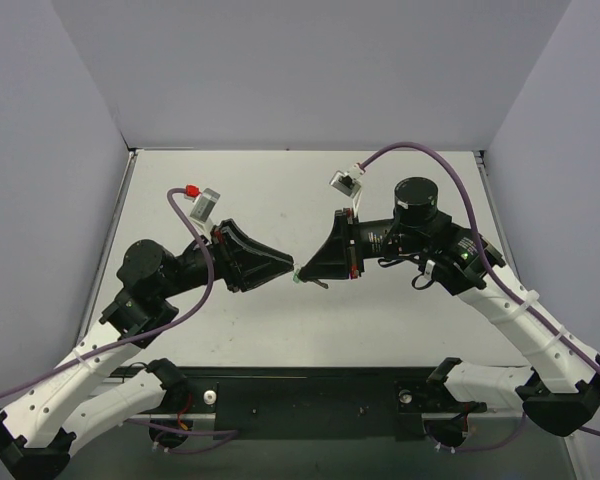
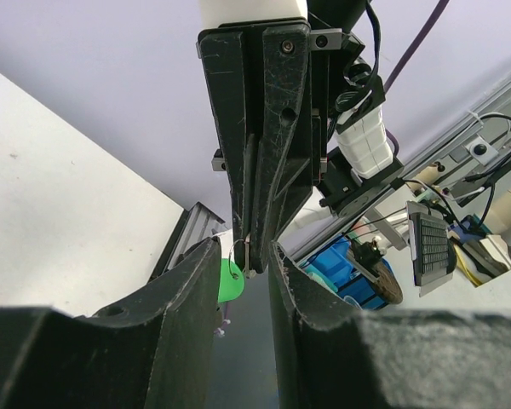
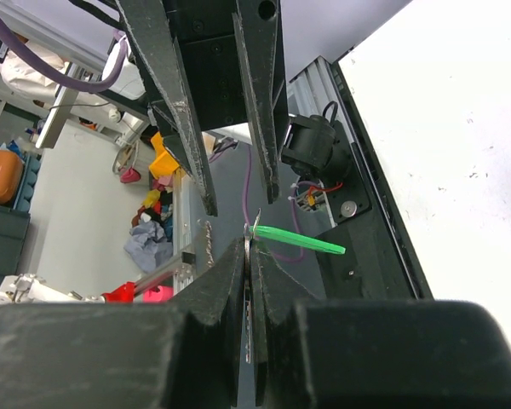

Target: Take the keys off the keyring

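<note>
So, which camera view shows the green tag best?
Right wrist: the green tag sticks out edge-on, unobstructed. Left wrist shows part of it behind a finger; the top view, only a speck.

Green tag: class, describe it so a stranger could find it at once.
Over the table, the left pincer and right pincer point tip to tip. Between their tips sits the green tag: bright green, unlike the silver key beside it.
</note>
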`<state>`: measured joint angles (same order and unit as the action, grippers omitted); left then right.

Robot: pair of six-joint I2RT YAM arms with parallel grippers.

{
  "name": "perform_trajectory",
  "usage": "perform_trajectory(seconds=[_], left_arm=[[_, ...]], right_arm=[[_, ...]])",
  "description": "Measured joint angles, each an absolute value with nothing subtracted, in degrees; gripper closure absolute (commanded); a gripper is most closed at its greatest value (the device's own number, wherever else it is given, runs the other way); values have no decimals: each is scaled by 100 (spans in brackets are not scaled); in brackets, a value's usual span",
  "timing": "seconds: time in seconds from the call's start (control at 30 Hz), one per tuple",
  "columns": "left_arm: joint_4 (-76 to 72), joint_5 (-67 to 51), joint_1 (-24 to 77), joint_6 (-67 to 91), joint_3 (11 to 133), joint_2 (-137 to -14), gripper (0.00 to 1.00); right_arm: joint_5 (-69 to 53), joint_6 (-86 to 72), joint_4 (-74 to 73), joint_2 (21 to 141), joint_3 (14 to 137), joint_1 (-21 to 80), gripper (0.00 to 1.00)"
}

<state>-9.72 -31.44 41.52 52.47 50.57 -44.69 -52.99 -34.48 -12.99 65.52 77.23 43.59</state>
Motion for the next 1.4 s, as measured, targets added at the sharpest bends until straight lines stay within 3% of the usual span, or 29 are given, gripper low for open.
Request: perform_trajectory(seconds=[0.63, 0.73, 0.83, 1.13, 1.4], left_arm=[[-1061, -3183, 4152, 5360, 4921, -4473, 68], [-1079, -3186, 4152, 5387, 4910, -4473, 73], [-1114, -3186, 4152, 5400, 4893, -4473, 84], [-1205, -3197, 4152, 5476, 4856, -4491, 100], [-1074, -3205, 4139, 5371, 4921, -4565, 100]], right_arm=[[-5301, -3496, -1212, 6622, 7725, 4359, 100], [-5301, -3496, -1192, 6622, 7725, 4359, 100], [-5304, -3496, -1173, 6622, 7725, 4359, 100], [-5301, -3538, -1133, 6622, 7725, 4359, 100], [-5190, -3597, -1210, 6665, 7749, 4359, 100]])
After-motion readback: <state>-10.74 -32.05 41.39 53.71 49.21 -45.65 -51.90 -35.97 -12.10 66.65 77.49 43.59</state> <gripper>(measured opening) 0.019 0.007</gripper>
